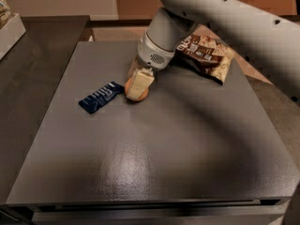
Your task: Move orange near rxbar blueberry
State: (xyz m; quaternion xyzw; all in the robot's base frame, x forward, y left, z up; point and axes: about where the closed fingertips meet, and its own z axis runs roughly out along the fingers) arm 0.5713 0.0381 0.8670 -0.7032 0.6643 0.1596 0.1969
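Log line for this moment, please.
gripper: letting go of orange, low over table | orange: close beside rxbar blueberry, contact unclear | snack bag: far side

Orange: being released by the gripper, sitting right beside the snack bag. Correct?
Not quite. The orange, being released by the gripper, sits right beside the blue bar, not the snack bag, which lies apart, further back on the table. The camera view shows this.
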